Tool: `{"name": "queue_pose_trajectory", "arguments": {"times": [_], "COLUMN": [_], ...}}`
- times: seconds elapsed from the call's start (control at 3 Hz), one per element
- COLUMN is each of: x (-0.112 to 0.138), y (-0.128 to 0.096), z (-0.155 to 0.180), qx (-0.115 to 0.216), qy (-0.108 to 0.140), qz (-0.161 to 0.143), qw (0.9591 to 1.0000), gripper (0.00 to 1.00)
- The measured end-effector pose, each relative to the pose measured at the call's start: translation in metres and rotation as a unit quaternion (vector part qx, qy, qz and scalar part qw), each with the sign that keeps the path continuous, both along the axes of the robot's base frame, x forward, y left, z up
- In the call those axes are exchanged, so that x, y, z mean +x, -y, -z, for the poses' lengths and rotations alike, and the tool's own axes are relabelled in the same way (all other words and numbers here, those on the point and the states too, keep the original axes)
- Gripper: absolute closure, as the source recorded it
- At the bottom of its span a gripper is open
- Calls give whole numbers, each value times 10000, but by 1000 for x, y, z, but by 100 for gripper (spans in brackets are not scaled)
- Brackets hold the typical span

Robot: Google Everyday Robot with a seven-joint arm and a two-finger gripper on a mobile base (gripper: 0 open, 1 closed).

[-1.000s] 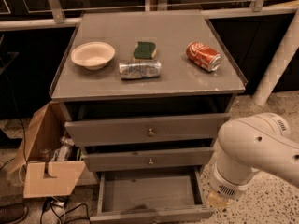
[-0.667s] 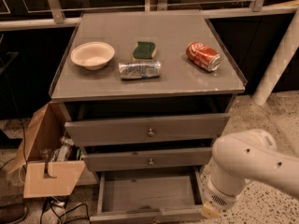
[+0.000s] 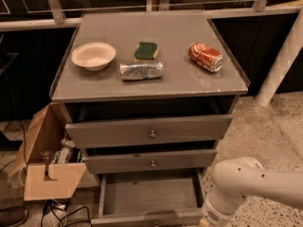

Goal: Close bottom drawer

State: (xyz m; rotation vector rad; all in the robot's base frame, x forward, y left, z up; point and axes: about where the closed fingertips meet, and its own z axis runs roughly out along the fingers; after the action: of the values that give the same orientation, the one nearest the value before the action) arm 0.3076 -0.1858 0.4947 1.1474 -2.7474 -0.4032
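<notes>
The grey cabinet has three drawers. The bottom drawer is pulled far out and its empty inside shows; its front runs along the lower edge of the view. The middle drawer and the top drawer, each with a small brass knob, stand slightly out. My white arm comes in from the lower right, beside the bottom drawer's right front corner. The gripper at its end is cut off by the lower edge of the view.
On the cabinet top lie a beige bowl, a green sponge, a crushed silver can and a red cola can. An open cardboard box with clutter stands left of the cabinet. A white post rises at the right.
My arm has moved down, lower in the view, so more of the bottom drawer's right side shows. The drawers have not visibly moved.
</notes>
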Motion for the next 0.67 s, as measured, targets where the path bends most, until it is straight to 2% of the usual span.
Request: {"name": "queue_pose_trajectory", "arguments": {"times": [0.33, 0.67], "x": [-5, -3], "y": [-1, 4], "z": [11, 25], "qx": [45, 117], "qy": [-118, -204], "qz": [44, 265], "qw": [9999, 9994], "gripper": [100, 100]}}
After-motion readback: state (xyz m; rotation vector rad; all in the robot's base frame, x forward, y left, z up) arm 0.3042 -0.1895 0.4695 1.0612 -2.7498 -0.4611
